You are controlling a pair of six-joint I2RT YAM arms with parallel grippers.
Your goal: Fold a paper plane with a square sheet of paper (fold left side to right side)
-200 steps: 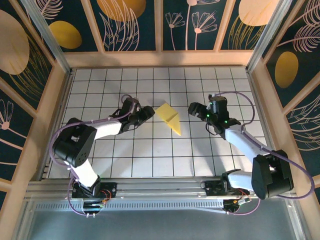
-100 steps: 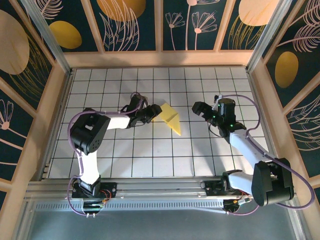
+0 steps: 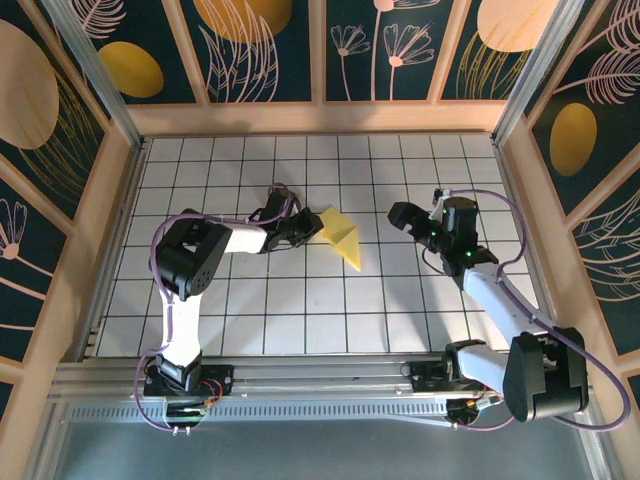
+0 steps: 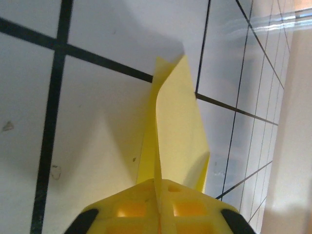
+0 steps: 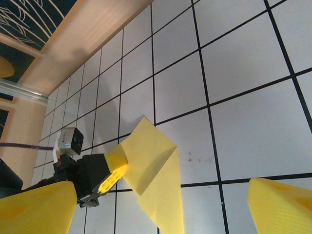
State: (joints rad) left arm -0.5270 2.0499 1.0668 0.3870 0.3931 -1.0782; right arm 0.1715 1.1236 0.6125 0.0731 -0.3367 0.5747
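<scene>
Pinching the folded yellow paper [image 3: 340,238] at the edge nearest it, the left pincer [image 3: 308,226] is clamped on the flap. The right pincer [image 3: 400,216] gapes wide beyond the paper's far side. Best to lift the flap low and carry it across evenly, with the crease pressed to the bench [image 3: 300,310].

Folded paper [image 5: 152,163]: lower tip in frame in the top view

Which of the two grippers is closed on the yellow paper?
The left gripper: it is shut on an edge of the folded yellow paper. The right gripper stands open, apart from the paper.
</scene>
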